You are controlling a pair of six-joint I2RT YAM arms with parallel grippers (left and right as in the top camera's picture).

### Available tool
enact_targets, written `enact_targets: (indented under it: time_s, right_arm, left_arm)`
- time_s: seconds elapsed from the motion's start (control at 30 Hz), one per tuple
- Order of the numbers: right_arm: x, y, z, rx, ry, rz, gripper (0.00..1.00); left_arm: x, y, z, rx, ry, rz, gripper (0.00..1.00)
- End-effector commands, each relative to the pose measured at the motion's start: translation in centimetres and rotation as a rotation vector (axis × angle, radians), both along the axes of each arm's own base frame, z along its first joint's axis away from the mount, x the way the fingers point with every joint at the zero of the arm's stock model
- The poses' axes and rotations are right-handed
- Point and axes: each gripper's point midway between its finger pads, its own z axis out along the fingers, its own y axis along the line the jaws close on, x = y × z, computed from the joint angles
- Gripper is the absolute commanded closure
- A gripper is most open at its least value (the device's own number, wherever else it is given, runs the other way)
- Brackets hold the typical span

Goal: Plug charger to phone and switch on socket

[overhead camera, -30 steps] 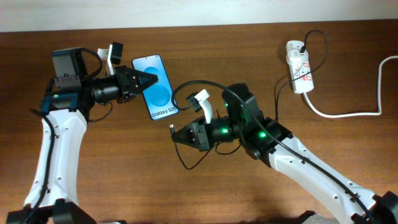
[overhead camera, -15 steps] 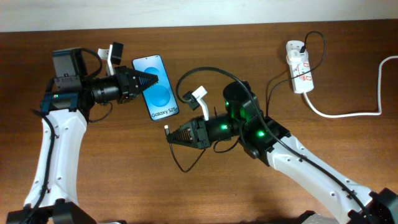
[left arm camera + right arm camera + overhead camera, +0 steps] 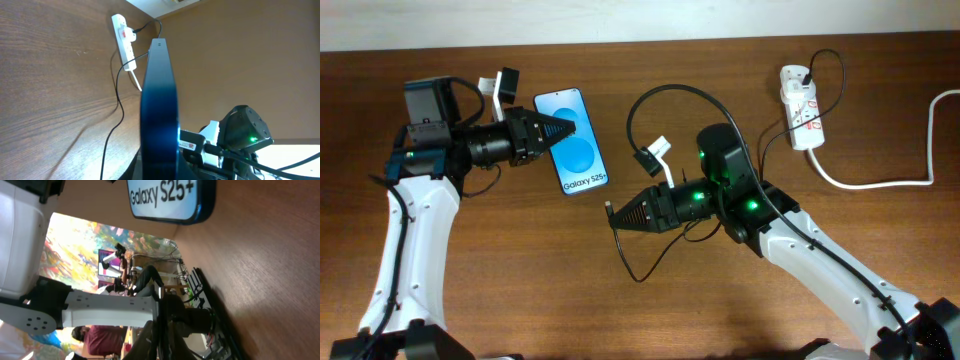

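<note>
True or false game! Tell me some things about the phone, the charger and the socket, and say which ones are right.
1. The phone has a glowing blue screen. True.
2. The charger is plugged into the phone. False: the right hand holds its tip, apart from the phone.
3. The left hand is shut on the phone's edge. True.
4. The socket sits right beside the phone. False: it lies far off, beyond the right arm.

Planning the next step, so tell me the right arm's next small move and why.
Probably ease the right gripper toward the phone's bottom edge. It grips the cable, whose tip sits just short of that edge and is not yet in; the left gripper holds the phone.
</note>
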Motion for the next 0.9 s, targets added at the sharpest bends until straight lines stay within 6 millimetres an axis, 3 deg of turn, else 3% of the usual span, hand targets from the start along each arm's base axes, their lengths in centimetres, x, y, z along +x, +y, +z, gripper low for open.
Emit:
enact_targets:
  time_s: [0.0, 0.13, 0.5, 0.87]
  right_arm:
    - [-0.4, 0.1, 0.3, 0.034, -0.027, 0.038, 0.96]
    - [-0.5, 0.2, 0.9, 0.059, -0.061, 0.052, 0.96]
    - [0.4, 0.7, -0.6, 0.044, -0.041, 0.046, 0.96]
    - [0.6, 2.1, -0.5, 0.055, -0.057, 0.035, 0.96]
  left_arm:
    - [-0.8, -0.4, 1.7, -0.041, -0.057, -0.053, 1.0]
    - [-0.8, -0.4, 1.7, -0.041, -0.057, -0.053, 1.0]
    - [-0.9, -0.5, 1.9, -0.056, -0.05, -0.059, 1.0]
    - [-0.9, -0.5, 1.9, -0.073, -0.002, -0.048, 1.0]
